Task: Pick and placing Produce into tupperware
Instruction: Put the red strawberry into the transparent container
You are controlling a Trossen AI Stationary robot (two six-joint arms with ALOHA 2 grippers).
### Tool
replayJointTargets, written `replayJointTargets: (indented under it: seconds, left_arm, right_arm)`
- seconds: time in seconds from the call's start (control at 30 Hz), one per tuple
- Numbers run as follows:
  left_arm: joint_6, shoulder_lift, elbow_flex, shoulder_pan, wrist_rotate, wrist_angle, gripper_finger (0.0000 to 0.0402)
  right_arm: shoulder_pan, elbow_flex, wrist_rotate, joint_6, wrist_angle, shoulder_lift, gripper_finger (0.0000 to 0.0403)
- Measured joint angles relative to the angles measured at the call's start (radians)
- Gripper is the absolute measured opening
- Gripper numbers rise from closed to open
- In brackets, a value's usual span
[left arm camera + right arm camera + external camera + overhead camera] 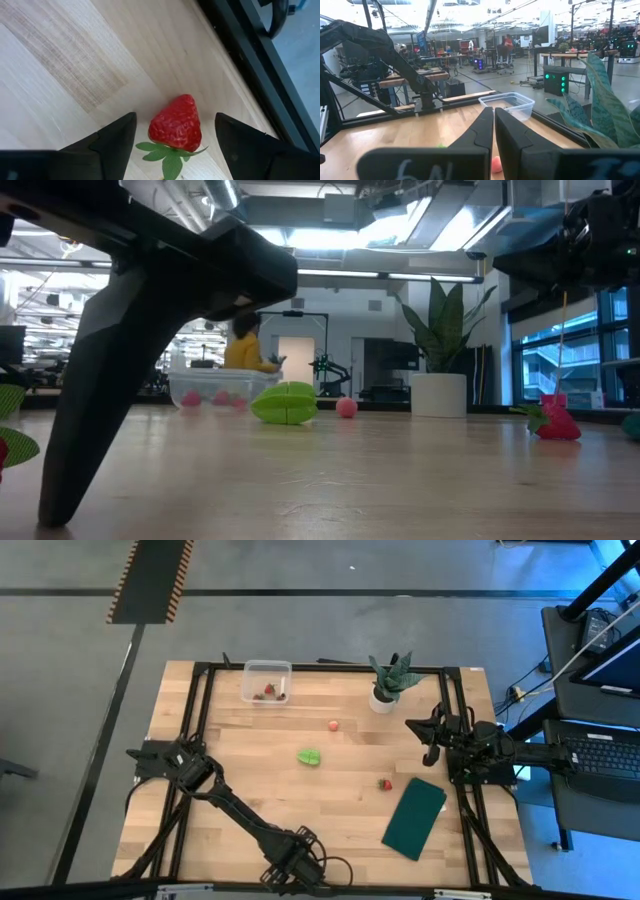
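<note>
The left gripper (175, 137) stood open around a strawberry (176, 123) and needed to squeeze gently at its middle, while the right gripper (494, 131) waited clenched shut.

potted plant (390, 680), dk green mat (414, 818), maybe foam

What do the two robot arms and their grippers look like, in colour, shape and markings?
Both arms are dark, jointed and slim. The left gripper has two black wedge-shaped fingers. The right gripper has long tapered black fingers, with pale handwritten marks on its body.
</note>
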Motion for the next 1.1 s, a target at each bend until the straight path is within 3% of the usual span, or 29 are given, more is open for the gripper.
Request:
replayJointTargets:
  seconds: [0.63, 1.1]
  left_arm:
    - [-0.046, 0.002, -0.002, 0.001, -0.016, 0.002, 0.0151]
    - [-0.054, 0.003, -0.003, 0.001, -0.015, 0.004, 0.0144]
  right_arm:
    - [0.0, 0.0, 0.0, 0.0, 0.002, 0.0, 0.0022]
    - [0.0, 0.0, 0.0, 0.0, 0.002, 0.0, 0.0022]
